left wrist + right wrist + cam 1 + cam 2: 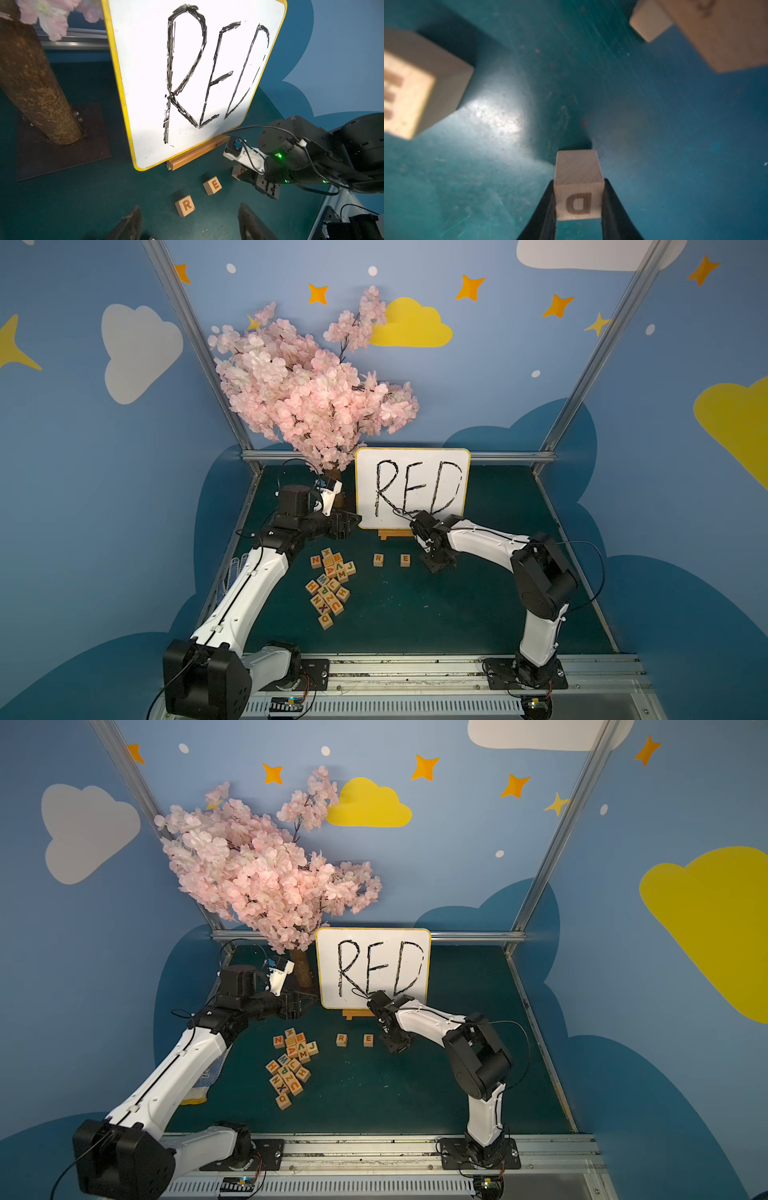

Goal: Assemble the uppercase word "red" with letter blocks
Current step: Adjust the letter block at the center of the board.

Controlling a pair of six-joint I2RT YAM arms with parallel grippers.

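The right gripper (579,181) is clamped on the D block (578,187), one black finger on each side, with the orange D facing the wrist camera. It's down low over the green counter (415,614), in front of the lower right corner of the whiteboard (411,489). I honestly can't tell if the block is sitting on the counter or just off it, since the gripper body hides it in both top views.

The other two are already down. The R block (378,559) and the E block (405,559) sit flat on the counter in front of the whiteboard, just past its little wooden stand (395,534). Their orange letters face up and they're side by side with a gap between them, not touching. The D is near the E on the side away from the R, and the right wrist view shows a gap there too. So the line reads R, E, then D in the gripper, same order as the black marker RED on the whiteboard.

The left gripper (351,524) is up off the counter by the whiteboard's lower left corner, fingers spread with nothing between them.

The rest of the letter blocks (330,585) are in a jumbled pile in front of the whiteboard and off to its left, closer to the arm bases than the R/E row. A fake pink blossom tree (307,389) stands right beside the whiteboard's left edge, and in the top views its blossoms reach down to that top corner.
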